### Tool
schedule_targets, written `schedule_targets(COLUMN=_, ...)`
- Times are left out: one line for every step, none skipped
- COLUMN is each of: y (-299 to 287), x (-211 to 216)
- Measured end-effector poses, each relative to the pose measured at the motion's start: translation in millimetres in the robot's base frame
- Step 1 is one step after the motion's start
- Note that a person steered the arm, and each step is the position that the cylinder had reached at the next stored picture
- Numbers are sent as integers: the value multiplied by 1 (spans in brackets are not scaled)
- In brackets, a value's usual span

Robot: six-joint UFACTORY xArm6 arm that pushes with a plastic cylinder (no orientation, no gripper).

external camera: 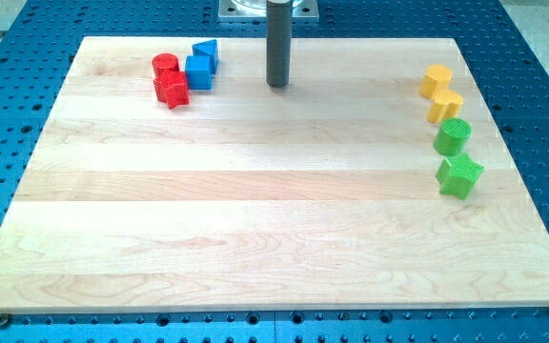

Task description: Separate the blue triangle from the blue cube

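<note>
You see the wooden desk point(255, 210) lying on a blue perforated base point(541, 114), and my tip point(277, 85) stands on the desk near the view's top, about midway from left to right. There is no gripper on this arm, only the straight dark rod, so you have nothing to read as apart or together. The blue triangle point(206, 51) is at the view's top left, and the blue cube point(198, 71) sits just below it and slightly to the view's left; the two look touching, or nearly so, and you cannot tell for sure whether a thin gap is between them. My tip is to the view's right of both blue blocks, near them but clearly apart, at about the height of the cube's lower edge. On the cube's left side you find the red cylinder point(166, 66), and just below it a red star-like block point(172, 90); both red blocks stay close against the cube. Well apart, at the view's right edge of the desk, four blocks make a column: a yellow block point(437, 81) on top, a second yellow block point(445, 106) under it, then a green cylinder point(453, 137), and lowest a green star-like block point(459, 176).
</note>
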State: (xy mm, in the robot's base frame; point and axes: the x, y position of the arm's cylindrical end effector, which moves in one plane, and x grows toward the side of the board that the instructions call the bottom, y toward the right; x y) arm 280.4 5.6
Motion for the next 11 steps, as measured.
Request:
schedule_targets(y=-13, x=-39)
schedule_targets(y=-30, x=-70)
schedule_targets(y=-95, x=-71)
schedule_targets(y=-113, x=-31)
schedule_targets(y=-81, x=5)
schedule_targets(y=-81, x=21)
schedule_targets(y=1, x=49)
schedule_targets(y=-12, x=69)
schedule_targets(y=10, x=93)
schedule_targets(y=35, x=76)
schedule_targets(y=86, x=53)
